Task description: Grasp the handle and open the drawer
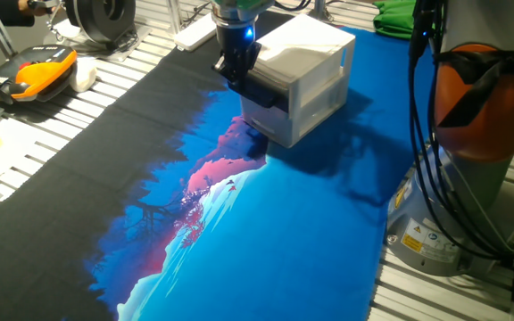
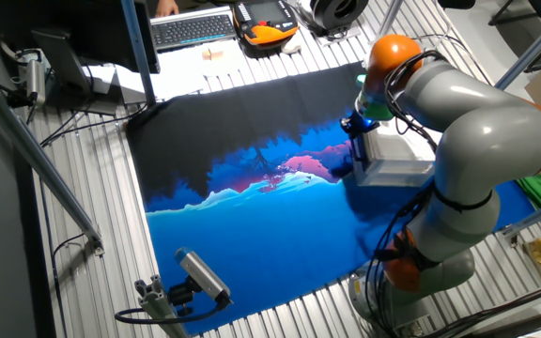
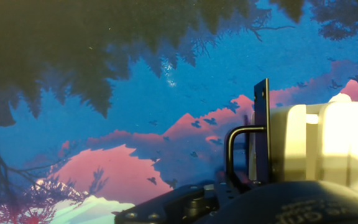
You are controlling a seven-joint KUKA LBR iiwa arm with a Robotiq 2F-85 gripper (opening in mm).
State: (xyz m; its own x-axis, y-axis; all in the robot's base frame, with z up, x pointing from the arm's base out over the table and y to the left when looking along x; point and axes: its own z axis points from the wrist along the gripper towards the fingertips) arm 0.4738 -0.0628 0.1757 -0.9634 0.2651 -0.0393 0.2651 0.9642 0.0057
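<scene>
The small white cabinet (image 1: 319, 85) stands at the far end of the printed mat; it also shows in the other fixed view (image 2: 397, 160). Its top drawer (image 1: 275, 64) sticks out a little toward the left. The black bar handle (image 1: 262, 93) runs along the drawer front. My gripper (image 1: 237, 78) hangs over the handle's left end with its fingers down on the bar. In the hand view the handle (image 3: 263, 130) stands on edge before the white drawer front (image 3: 303, 143), and its bracket runs down into my dark gripper (image 3: 229, 186). The fingertips themselves are hidden.
A blue, pink and black printed mat (image 1: 284, 223) covers the table. An orange and black device (image 1: 34, 76) lies at the far left. Green cloth (image 1: 400, 18) lies behind the cabinet. The robot base and cables (image 1: 471, 116) stand at the right. A keyboard (image 2: 191, 28) sits beyond the mat.
</scene>
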